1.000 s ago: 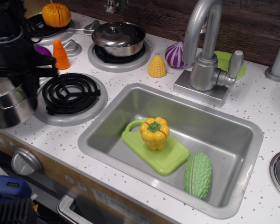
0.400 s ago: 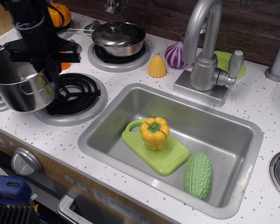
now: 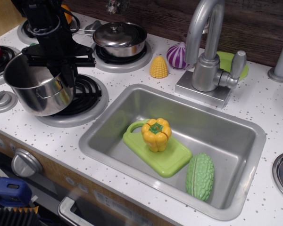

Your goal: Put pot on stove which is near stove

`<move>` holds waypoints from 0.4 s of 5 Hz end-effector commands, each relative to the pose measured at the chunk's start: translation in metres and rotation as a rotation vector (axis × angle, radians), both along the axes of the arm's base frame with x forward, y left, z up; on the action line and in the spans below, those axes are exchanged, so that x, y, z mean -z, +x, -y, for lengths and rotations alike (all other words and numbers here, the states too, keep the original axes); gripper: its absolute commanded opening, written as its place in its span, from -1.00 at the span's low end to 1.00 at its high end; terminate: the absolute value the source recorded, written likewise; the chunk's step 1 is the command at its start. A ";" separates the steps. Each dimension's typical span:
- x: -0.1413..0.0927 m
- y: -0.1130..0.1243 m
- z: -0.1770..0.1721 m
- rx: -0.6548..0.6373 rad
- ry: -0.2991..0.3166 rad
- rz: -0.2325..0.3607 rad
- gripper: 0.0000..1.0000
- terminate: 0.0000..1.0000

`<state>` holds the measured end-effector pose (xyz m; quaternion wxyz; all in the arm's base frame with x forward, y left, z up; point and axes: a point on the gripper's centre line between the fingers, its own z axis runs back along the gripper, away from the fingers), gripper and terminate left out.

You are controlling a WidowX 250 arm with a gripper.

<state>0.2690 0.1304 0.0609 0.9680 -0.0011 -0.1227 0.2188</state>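
Over the left half of the stove (image 3: pixel 87 101), the pot (image 3: pixel 40 89) hangs tilted, mouth leaning toward the back-left, its base covering part of the black coil. My gripper (image 3: pixel 61 63) is clamped on the pot's right rim; jaws closed on the steel wall. Behind the stove: a lidded pan (image 3: pixel 120 38) on the rear burner. Right of that, a yellow corn piece (image 3: pixel 158 67). Further right, the sink (image 3: pixel 236 188) holds a green cutting board (image 3: pixel 172 162), with a yellow pepper (image 3: pixel 156 133) on it.
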 end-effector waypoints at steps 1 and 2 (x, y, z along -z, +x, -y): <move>-0.006 0.020 0.000 0.054 0.014 0.065 -1.00 -1.00; -0.005 0.029 0.003 0.078 0.012 0.081 -1.00 -1.00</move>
